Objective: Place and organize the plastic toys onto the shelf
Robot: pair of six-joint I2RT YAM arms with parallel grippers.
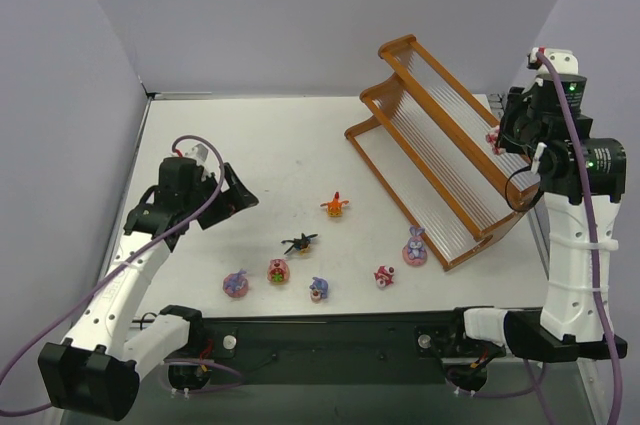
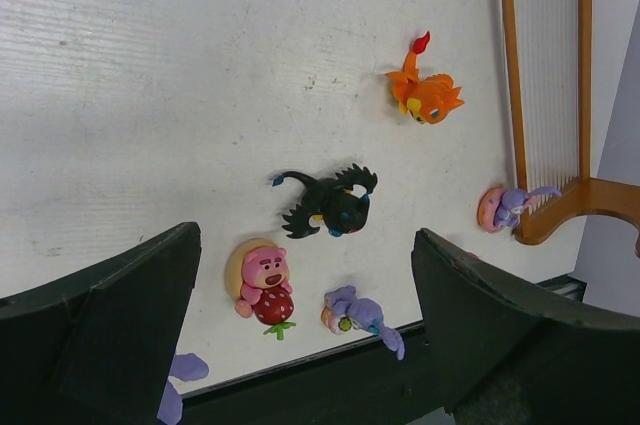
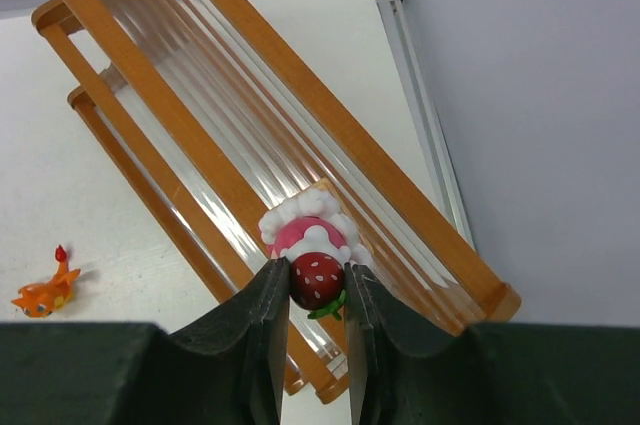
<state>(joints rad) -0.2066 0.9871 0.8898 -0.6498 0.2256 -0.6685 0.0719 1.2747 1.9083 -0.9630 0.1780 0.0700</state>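
— Toys in all?
— Eight, going by the overhead view.
— Broken down by colour?
— Three pink-red toys [image 1: 278, 270] [image 1: 384, 275] [image 1: 493, 138], three purple toys [image 1: 236, 284] [image 1: 319, 289] [image 1: 415, 247], a single orange toy [image 1: 335, 206], a single black winged toy [image 1: 299, 242].
— And shelves?
— Only one shelf [image 1: 398, 45], stepped in three tiers.
— Arms?
— Two arms [image 1: 120, 280] [image 1: 572, 265].
— Grippers?
— Two as well: one left gripper [image 1: 240, 195], one right gripper [image 1: 497, 140].

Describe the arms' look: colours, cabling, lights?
The left arm and right arm both have white links, black joint housings and black bases. A purple cable runs along each. The right arm shows two green LEDs. The jaws are dark, matte, broad wedges.
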